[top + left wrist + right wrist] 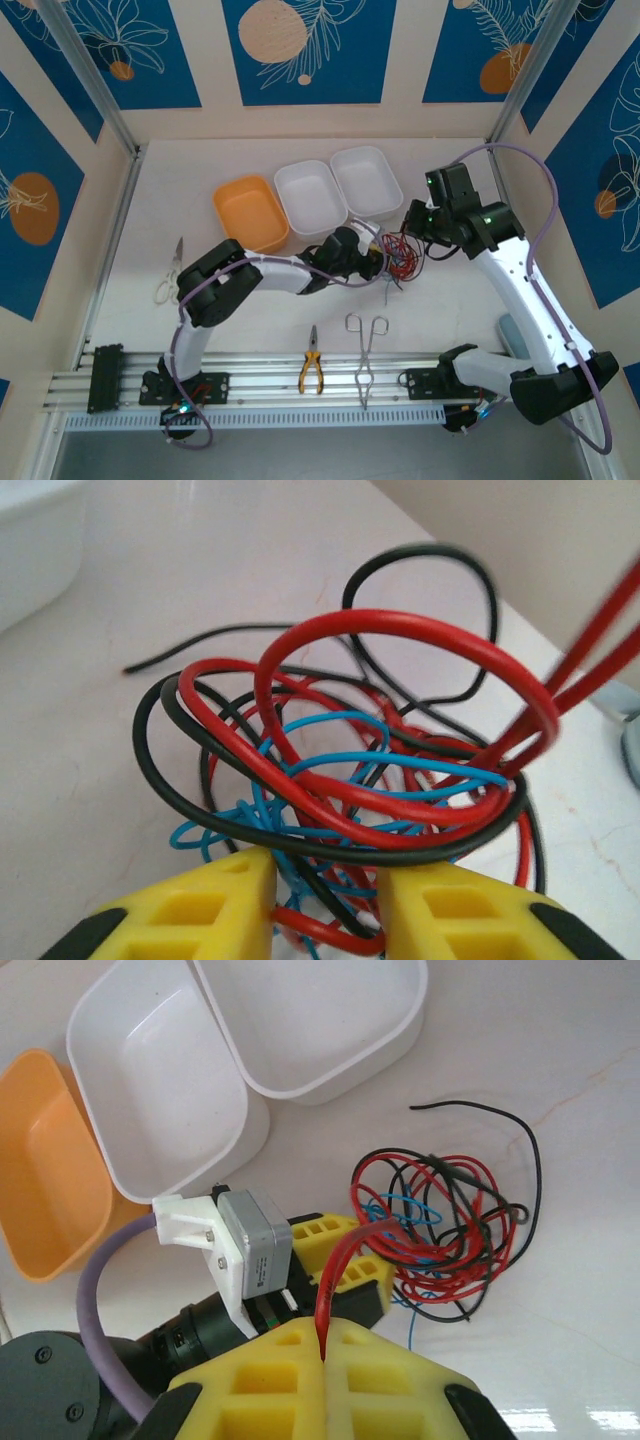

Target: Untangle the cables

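Beside the tubs, the right claw is clamping a red cable while the left claw, jaws apart, is straddling the tangle.

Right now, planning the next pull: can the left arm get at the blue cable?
Probably yes: the left tool sits at the tangle, blue cable between its fingers, though red and black strands cross it.

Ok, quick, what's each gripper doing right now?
Left gripper: jaws slightly apart with strands of the cables between them; grip cannot be told.
Right gripper: shut on a red cable.
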